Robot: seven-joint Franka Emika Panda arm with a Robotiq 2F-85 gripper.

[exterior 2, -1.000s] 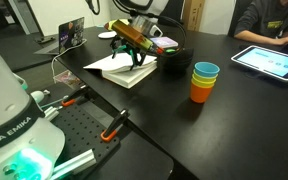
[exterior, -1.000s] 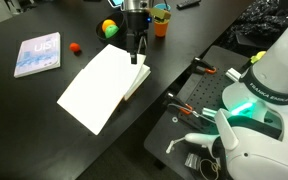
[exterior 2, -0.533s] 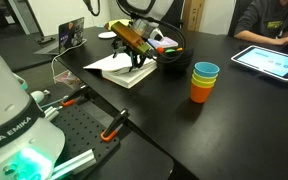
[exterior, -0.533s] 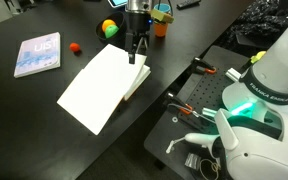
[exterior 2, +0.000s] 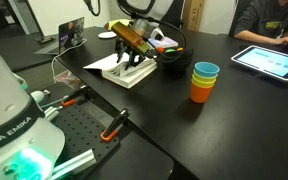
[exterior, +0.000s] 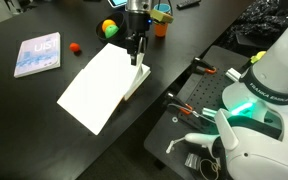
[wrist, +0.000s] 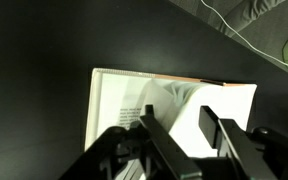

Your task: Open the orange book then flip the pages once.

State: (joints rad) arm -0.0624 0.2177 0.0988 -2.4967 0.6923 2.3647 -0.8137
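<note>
The orange book lies open on the black table, its white pages facing up. In the wrist view a strip of its orange cover shows past the far edge of the pages. My gripper points down onto the book's far right edge, as both exterior views show. In the wrist view the gripper has its jaws partly drawn in, with a clear gap. A bulging white leaf rises between the two fingers. I cannot tell whether they pinch it.
A light-blue book, a red ball and a yellow-green ball lie beyond the open book. Stacked cups and a tablet stand near it. My own base and tools fill the near side.
The jaws have drawn closer together over the page edge. The arm and the book have hardly moved.
</note>
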